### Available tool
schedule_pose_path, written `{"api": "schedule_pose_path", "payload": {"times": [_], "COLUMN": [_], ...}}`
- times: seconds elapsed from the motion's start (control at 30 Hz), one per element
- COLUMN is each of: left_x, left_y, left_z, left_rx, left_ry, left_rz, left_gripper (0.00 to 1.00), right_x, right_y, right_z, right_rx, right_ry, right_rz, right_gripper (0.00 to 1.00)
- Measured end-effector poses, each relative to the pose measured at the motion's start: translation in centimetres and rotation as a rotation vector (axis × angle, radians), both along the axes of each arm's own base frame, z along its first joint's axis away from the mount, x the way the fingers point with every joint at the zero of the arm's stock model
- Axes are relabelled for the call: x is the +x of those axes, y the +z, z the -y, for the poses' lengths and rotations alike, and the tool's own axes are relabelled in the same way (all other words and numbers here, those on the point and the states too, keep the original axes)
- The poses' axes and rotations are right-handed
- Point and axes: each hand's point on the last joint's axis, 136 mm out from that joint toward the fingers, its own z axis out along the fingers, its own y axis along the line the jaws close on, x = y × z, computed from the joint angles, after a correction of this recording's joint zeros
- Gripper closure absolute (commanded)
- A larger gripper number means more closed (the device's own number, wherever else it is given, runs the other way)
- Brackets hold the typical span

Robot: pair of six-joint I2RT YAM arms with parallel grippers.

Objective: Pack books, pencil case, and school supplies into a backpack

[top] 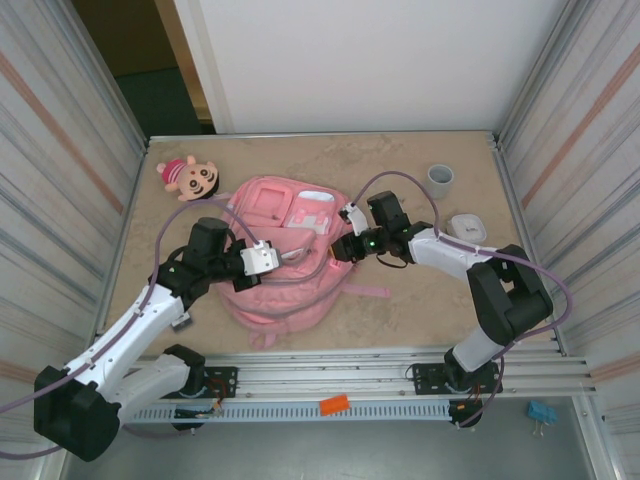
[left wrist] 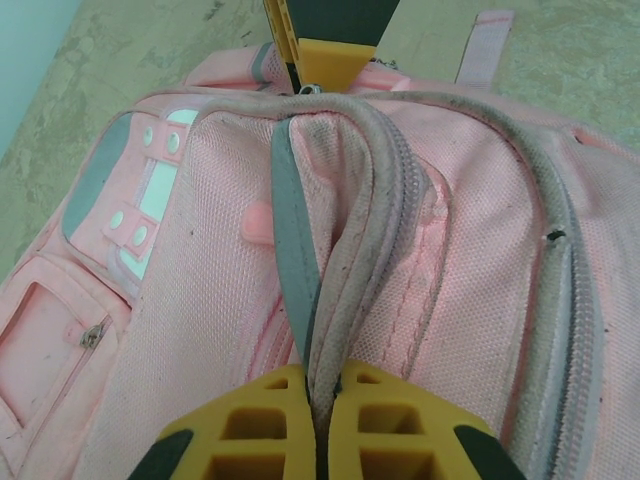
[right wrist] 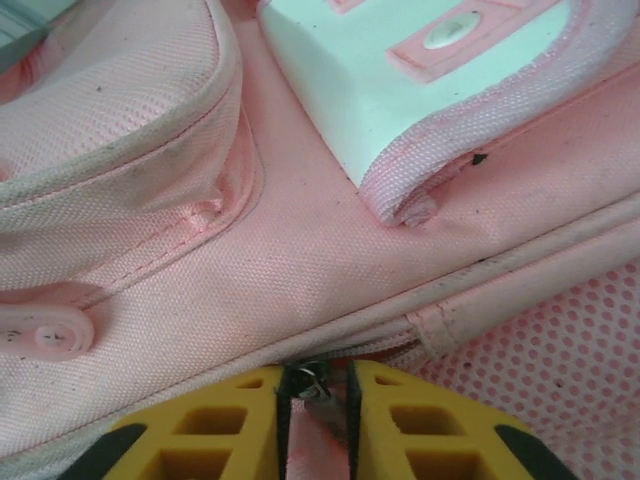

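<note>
Your soft, rounded pink mesh-weave fabric backpack (top: 270, 300) lies mid-table. At its 9 o'clock side your left gripper (left wrist: 322, 395) pinches the ribbed grey zip edge (left wrist: 293, 230). At 3 o'clock your right gripper (right wrist: 315, 390) nips 1 small, seemingly metal zip pull (right wrist: 312, 375).

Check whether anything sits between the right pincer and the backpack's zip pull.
Nothing visible does. The right pincer has the small metal zip pull between its fingers, right at the backpack seam. The left pincer is pinched shut on a fabric fold of the same bag.
</note>
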Motion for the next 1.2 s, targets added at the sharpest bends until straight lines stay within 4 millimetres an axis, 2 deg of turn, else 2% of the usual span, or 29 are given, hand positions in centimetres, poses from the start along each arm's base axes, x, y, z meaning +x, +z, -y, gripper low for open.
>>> {"api": "schedule_pose_path", "payload": {"times": [0.1, 0.27, 0.5, 0.6, 0.63, 0.7, 0.77, 0.9, 1.0, 1.2], "left_x": [-0.1, -0.1, -0.2, -0.2, -0.2, -0.2, -0.2, -0.2, -0.2, -0.1], "left_y": [-0.2, -0.1, 0.1, 0.1, 0.1, 0.1, 0.1, 0.2, 0.2, 0.4], "left_z": [0.0, -0.1, -0.1, -0.1, -0.1, -0.1, -0.1, -0.1, -0.1, 0.0], "left_rx": [0.0, -0.001, -0.004, -0.005, -0.005, -0.005, -0.007, -0.009, -0.011, -0.016], "left_ry": [-0.001, -0.001, -0.001, -0.001, -0.001, 0.0, 0.002, 0.003, 0.004, 0.007], "left_rz": [-0.002, 0.001, 0.007, 0.008, 0.008, 0.008, 0.007, 0.011, 0.01, 0.013], "left_gripper": [1.0, 1.0, 1.0, 1.0, 1.0, 1.0, 1.0, 1.0, 1.0, 1.0], "right_x": [0.3, 1.4, 5.3, 6.2, 6.1, 5.8, 4.9, 1.7, -0.2, -0.4], "right_y": [-0.1, -0.7, -1.7, -1.8, -1.7, -1.4, -0.9, 1.1, 2.0, 1.3], "right_z": [0.2, 1.4, 5.7, 6.3, 6.2, 5.5, 4.5, 2.0, 0.7, 0.4], "right_rx": [-0.011, -0.066, -0.124, -0.126, -0.12, -0.108, -0.094, -0.064, -0.047, -0.076], "right_ry": [-0.014, -0.088, -0.311, -0.342, -0.336, -0.311, -0.27, -0.157, -0.093, -0.089], "right_rz": [0.006, 0.013, -0.032, -0.039, -0.04, -0.036, -0.02, 0.044, 0.077, 0.084], "right_gripper": [1.0, 1.0, 1.0, 1.0, 0.93, 0.72, 0.6, 0.51, 0.49, 0.48]}}
